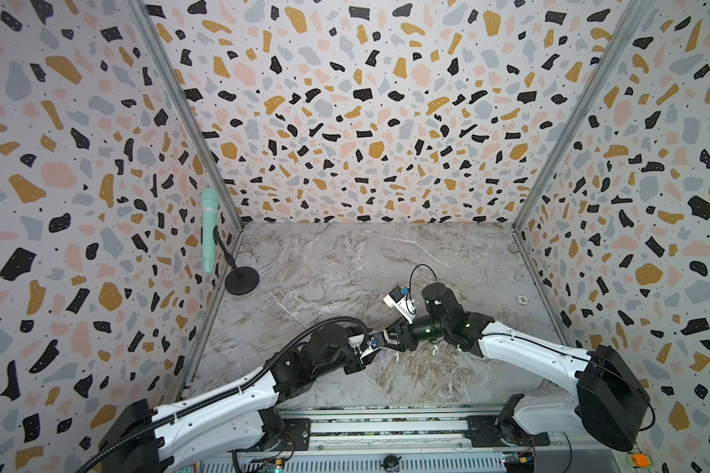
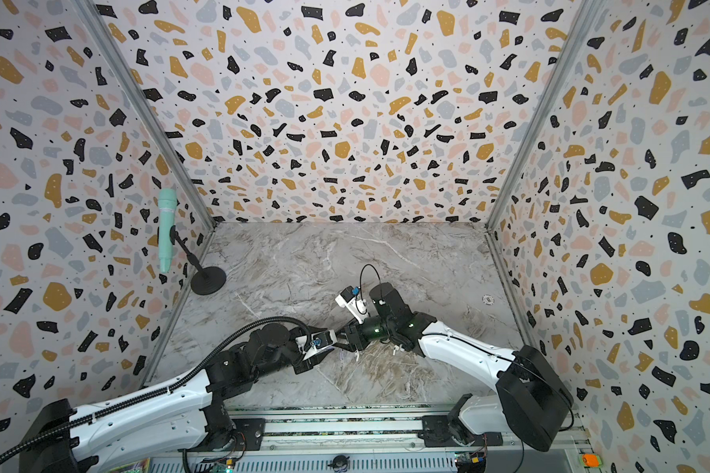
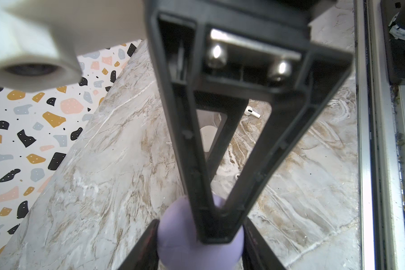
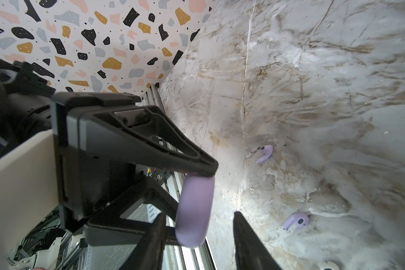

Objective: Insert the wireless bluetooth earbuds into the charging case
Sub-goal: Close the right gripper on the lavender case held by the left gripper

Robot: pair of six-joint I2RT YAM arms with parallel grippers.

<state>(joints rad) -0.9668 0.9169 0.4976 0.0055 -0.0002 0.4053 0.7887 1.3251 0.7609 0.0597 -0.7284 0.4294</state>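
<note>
Left gripper (image 3: 200, 246): clamping the lavender case (image 4: 195, 205) by its edges.
Right gripper (image 4: 201, 242): straddling that case, one finger standing clear.
Lavender earbud (image 4: 295, 221): lying loose on the marble table (image 4: 325, 93), right wrist view only.
Second lavender earbud (image 4: 264, 153): lying beyond it.
White earbud (image 3: 251, 112): lying on the table, left wrist view.

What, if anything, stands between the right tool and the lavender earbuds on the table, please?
The lavender case, clamped in the left tool, sits inside the open right tool; the lavender earbuds lie beyond it on the table.
</note>
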